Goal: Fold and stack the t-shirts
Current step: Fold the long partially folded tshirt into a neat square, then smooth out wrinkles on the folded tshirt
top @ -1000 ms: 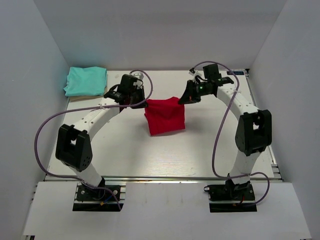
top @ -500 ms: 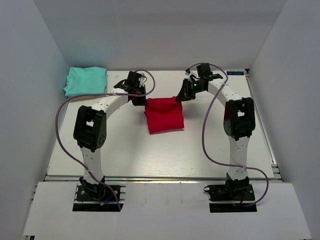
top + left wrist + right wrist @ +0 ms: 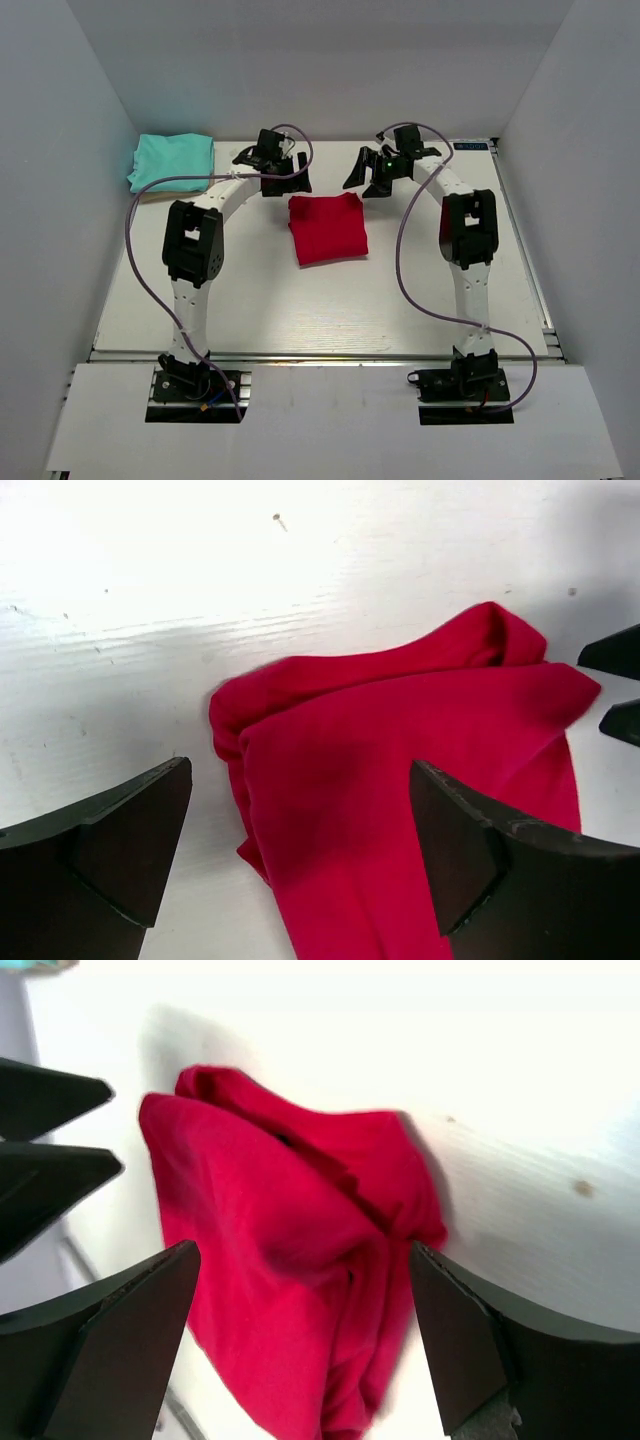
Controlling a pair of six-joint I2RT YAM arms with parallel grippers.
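Observation:
The red t-shirt (image 3: pixel 327 229) lies folded in a rough square on the white table, mid-back. Its far edge is bunched, as the left wrist view (image 3: pixel 400 780) and right wrist view (image 3: pixel 290 1290) show. My left gripper (image 3: pixel 287 183) hovers just behind its far left corner, open, with nothing between the fingers (image 3: pixel 300 770). My right gripper (image 3: pixel 364 180) hovers behind the far right corner, also open and empty (image 3: pixel 305 1250). The teal t-shirt (image 3: pixel 172 161) rests neatly folded in the back left corner.
Grey walls enclose the table (image 3: pixel 250 290) on the left, right and back. Purple cables loop beside each arm. The two open grippers face each other closely across the red shirt's far edge; the right gripper's fingertips (image 3: pixel 612 655) show in the left wrist view.
Both grippers went from shut on the red shirt's far corners to open, letting it go. The shirt settled flat, and both arms stretched farther toward the back.

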